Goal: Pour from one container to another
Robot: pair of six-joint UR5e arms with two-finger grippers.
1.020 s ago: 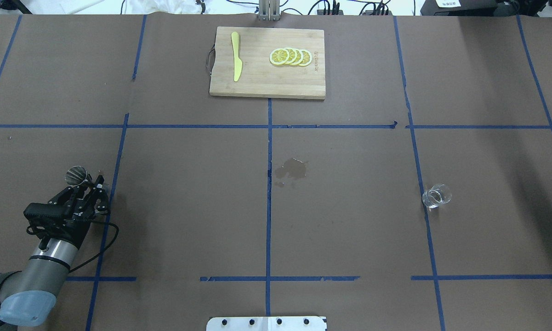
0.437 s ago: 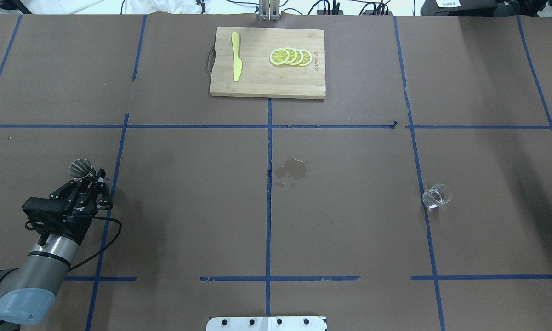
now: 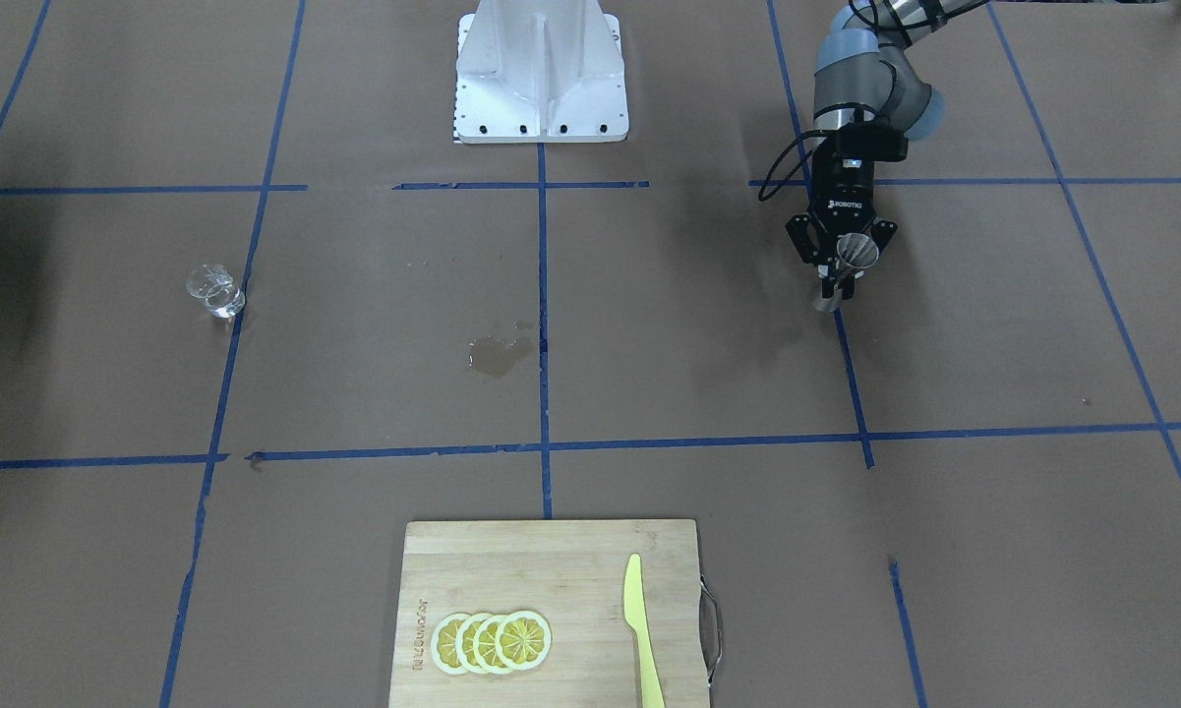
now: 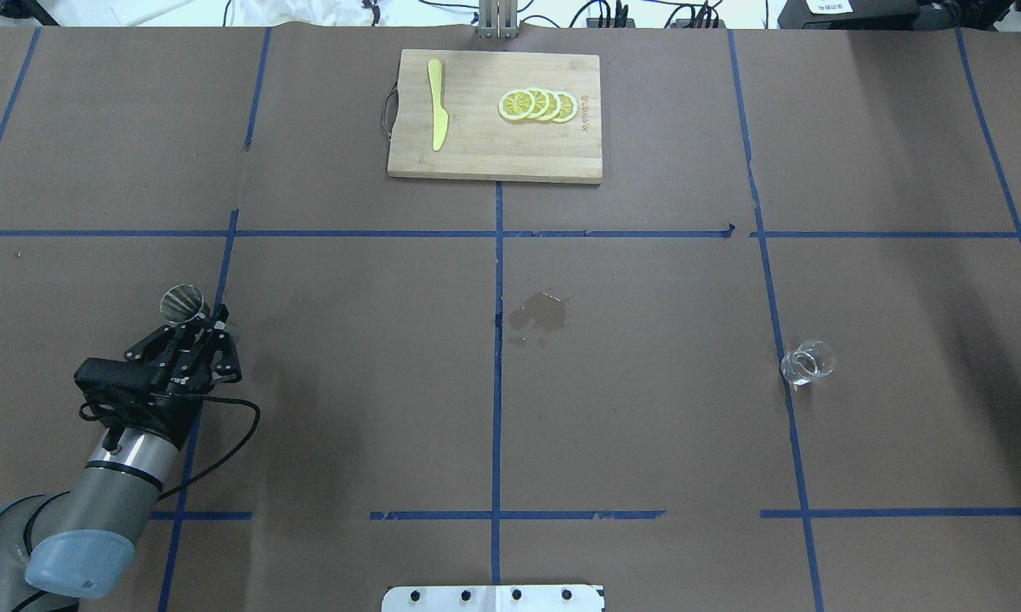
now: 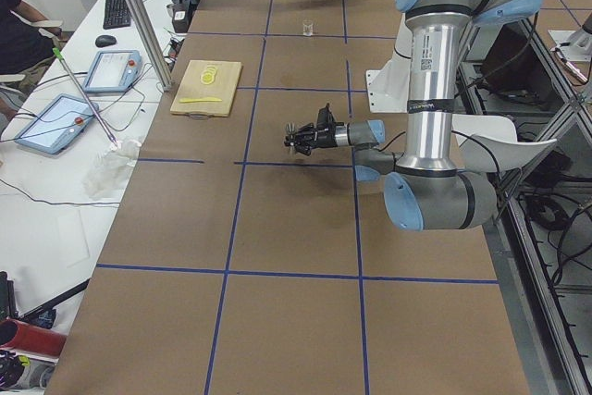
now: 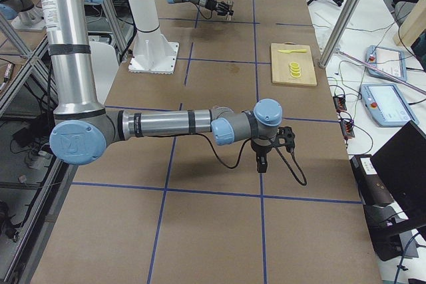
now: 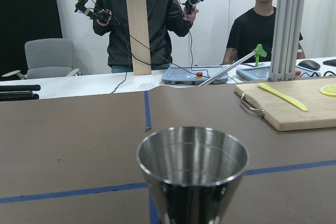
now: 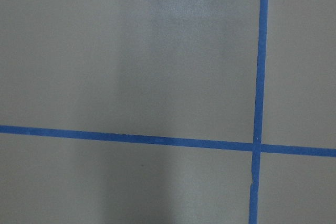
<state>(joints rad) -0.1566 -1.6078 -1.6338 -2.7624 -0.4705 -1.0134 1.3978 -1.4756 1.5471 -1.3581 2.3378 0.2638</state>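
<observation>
The grey steel jigger (image 4: 183, 302) stands upright between the fingers of my left gripper (image 4: 201, 327), which is shut on its narrow waist, low over the table's left part. It appears again as the jigger (image 3: 854, 258) in the gripper (image 3: 834, 280) from the front, and the left wrist view looks into the open top cone of the jigger (image 7: 192, 174). The clear glass cup (image 4: 808, 363) rests on the table far to the right, seen too as the cup (image 3: 214, 290). My right gripper (image 6: 261, 164) points down at the table's right end; I cannot tell whether it is open or shut.
A wooden cutting board (image 4: 495, 161) at the far middle carries lemon slices (image 4: 537, 105) and a yellow knife (image 4: 436, 104). A wet stain (image 4: 540, 313) marks the table centre. The robot's base plate (image 4: 493, 598) sits at the near edge. People (image 7: 262, 19) stand beyond the far edge.
My left gripper has carried the jigger to the right and a little farther from the robot. The glass cup has stayed where it was.
</observation>
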